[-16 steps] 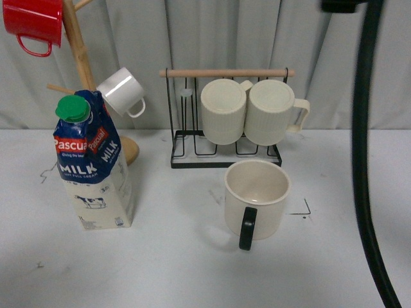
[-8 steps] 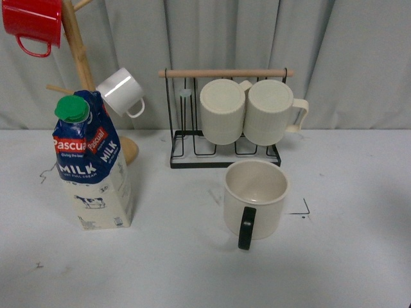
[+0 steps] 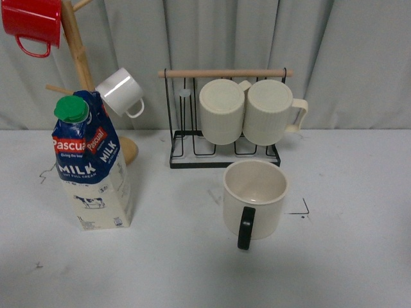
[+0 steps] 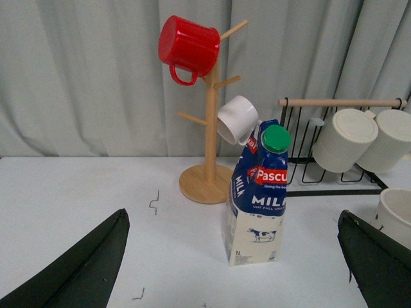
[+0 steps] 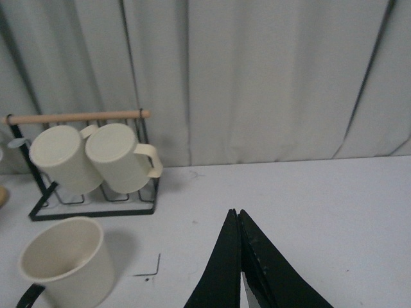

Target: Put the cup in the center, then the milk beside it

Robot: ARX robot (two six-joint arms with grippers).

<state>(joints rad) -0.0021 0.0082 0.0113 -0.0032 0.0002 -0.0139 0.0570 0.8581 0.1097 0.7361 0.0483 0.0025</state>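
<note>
Item, cup (image 3: 255, 199): stands mid tabletop (image 3: 180, 276). Right hand (image 5: 236, 215) clenched, empty, withdrawn from front view. Item, milk (image 3: 90, 160): ahead of released left hand (image 4: 232, 218); next.

The pale table (image 3: 192, 276) carries the milk (image 4: 255, 205) upright, straight ahead of the left jaws. These are spread wide, with the carton centred in their gap but well beyond the tips, and the round wooden base of a mug tree (image 4: 204, 186) stands just behind it. Ahead of the right jaws, which are pressed together, and off to their left, the cup (image 5: 67, 276) sits upright with its handle toward the near left. The black wire rack (image 5: 77, 117) stands just beyond it, and a small black corner mark (image 5: 158, 266) lies between cup and jaws.
</note>
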